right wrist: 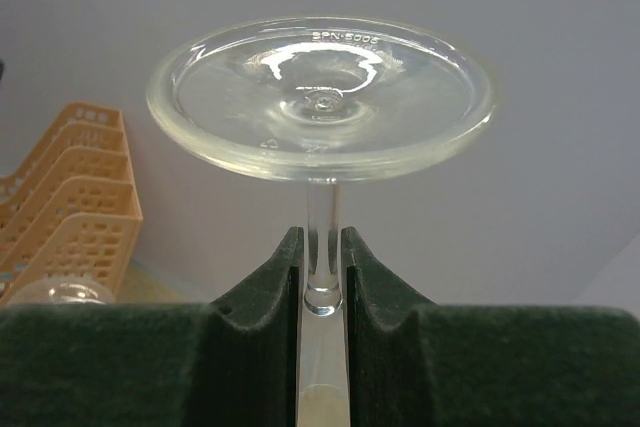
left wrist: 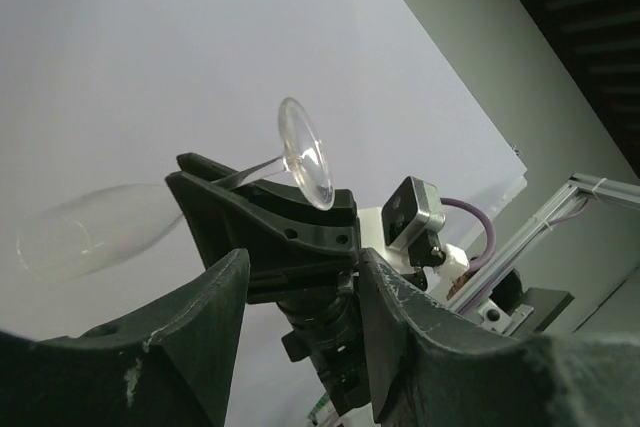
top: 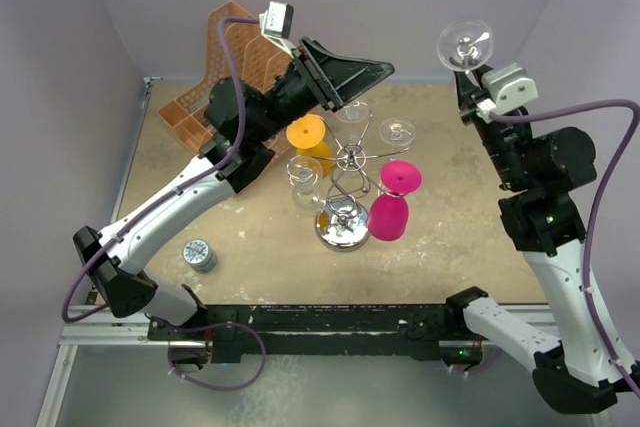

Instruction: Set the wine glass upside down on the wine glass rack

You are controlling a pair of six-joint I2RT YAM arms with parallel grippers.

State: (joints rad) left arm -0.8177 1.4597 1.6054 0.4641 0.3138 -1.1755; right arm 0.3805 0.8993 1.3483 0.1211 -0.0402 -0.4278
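Right jaws clamp the wine glass [right wrist: 320, 97] stem; foot embossed "SPN-".

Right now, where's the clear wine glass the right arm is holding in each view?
Top external: wine glass at upper right, foot toward the camera.
Left wrist: wine glass at centre, foot right, bowl left.
Right wrist: wine glass at centre, foot uppermost.
Shared landmark: right tool clamped on its stem, seen in all three.

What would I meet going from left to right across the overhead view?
Small round tin → yellow glass → wine glass rack → pink glass → clear wine glass, held aloft.
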